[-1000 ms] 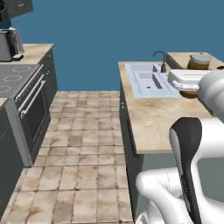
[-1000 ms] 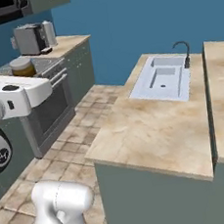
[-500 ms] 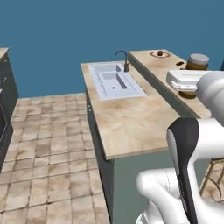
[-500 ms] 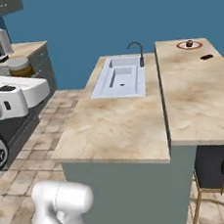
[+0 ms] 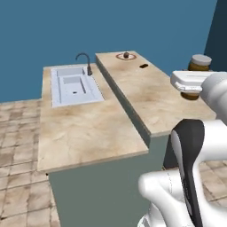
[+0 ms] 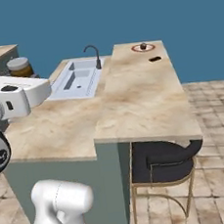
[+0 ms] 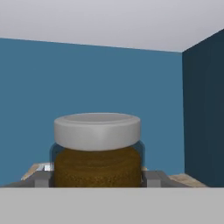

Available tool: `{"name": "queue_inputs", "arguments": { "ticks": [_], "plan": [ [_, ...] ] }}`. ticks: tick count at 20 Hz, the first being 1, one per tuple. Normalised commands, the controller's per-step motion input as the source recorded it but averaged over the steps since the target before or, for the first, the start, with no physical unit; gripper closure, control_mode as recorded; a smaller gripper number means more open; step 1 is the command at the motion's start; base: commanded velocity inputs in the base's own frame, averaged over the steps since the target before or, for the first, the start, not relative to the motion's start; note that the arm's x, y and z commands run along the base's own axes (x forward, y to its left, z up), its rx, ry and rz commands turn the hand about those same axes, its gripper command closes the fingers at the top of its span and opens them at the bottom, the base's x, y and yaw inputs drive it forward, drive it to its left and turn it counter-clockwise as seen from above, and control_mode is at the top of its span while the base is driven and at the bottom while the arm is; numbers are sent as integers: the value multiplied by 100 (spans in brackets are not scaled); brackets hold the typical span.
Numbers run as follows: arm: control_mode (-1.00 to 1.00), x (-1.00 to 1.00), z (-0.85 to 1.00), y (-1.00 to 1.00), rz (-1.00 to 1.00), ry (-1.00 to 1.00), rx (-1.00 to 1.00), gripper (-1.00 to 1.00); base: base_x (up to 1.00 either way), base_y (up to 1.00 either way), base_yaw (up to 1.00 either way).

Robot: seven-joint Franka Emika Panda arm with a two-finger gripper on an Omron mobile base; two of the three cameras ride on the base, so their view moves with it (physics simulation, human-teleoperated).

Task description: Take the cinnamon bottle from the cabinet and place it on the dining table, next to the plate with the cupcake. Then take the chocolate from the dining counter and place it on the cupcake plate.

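Observation:
My gripper (image 7: pixel 97 177) is shut on the cinnamon bottle (image 7: pixel 97 166), a brown jar with a grey cap that sits upright between the fingers (image 7: pixel 41 178). The same bottle (image 5: pixel 199 63) pokes up behind my white hand at the right of the left base view, beside the dining table (image 5: pixel 146 95). In the right base view the bottle (image 6: pixel 19 67) is at the far left. At the table's far end stands the red-rimmed plate with the cupcake (image 5: pixel 126 56) (image 6: pixel 143 47). The dark chocolate (image 5: pixel 143 66) (image 6: pixel 154 59) lies just in front of it. The cabinet is out of view.
A lower counter with a pale sink (image 5: pixel 73 84) (image 6: pixel 78 78) and a dark faucet (image 5: pixel 84 62) adjoins the table. A black stool with gold legs (image 6: pixel 163 159) stands under the table's near end. Tiled floor (image 6: pixel 213 117) runs along the right side.
The whole picture has shifted: the base has driven and turned, so the stove side has gone and the island with the table is close. The bottle stays in the gripper.

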Motion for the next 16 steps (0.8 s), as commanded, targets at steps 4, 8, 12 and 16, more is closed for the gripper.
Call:
{"name": "queue_inputs", "arguments": {
  "ticks": [4, 8, 12, 16],
  "plan": [
    [100, 0, 0, 0, 0, 0, 0, 100, -7, -100, -6],
    [100, 0, 0, 0, 0, 0, 0, 100, 0, -100, -3],
    [100, 0, 0, 0, 0, 0, 0, 100, 1, -100, 0],
    [100, 0, 0, 0, 0, 0, 0, 100, 18, -100, 2]
  ]
}}
